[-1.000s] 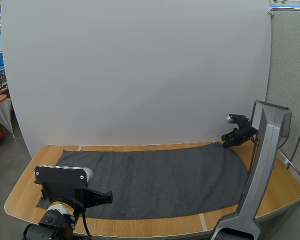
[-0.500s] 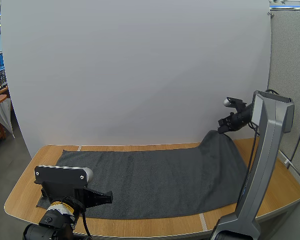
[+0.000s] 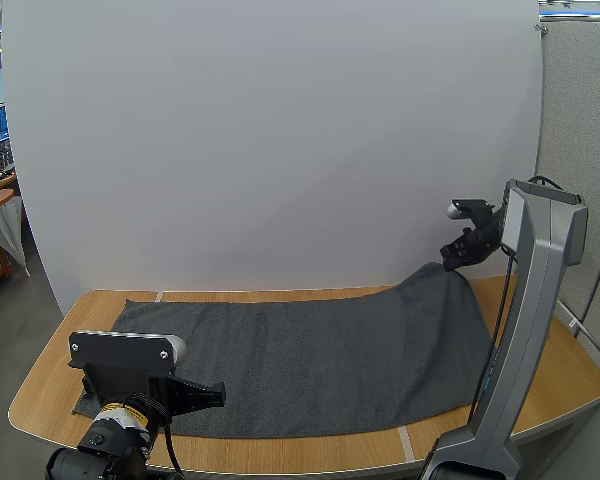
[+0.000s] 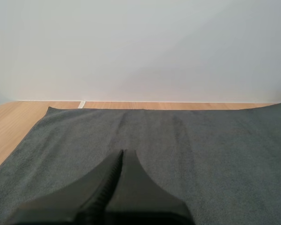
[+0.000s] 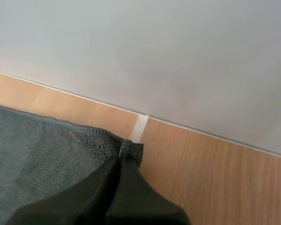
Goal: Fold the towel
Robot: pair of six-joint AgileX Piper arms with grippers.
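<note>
Nearest, at the lower left of the high view, my left gripper (image 3: 208, 393) sits over the towel's near left end. In the left wrist view its fingers (image 4: 122, 155) are pressed together into one dark wedge with nothing between them, pointing across the cloth. The dark grey towel (image 3: 310, 360) lies spread lengthwise over the wooden table (image 3: 46, 388), flat through the left and middle of the frame. Toward the right it rises in a slope to its far right corner. There, at the right of the frame and well above the tabletop, my right gripper (image 3: 457, 259) holds that corner up. In the right wrist view its fingertips (image 5: 124, 153) are pinching the towel's (image 5: 37, 150) hemmed corner, with bare wood (image 5: 201, 164) beyond.
</note>
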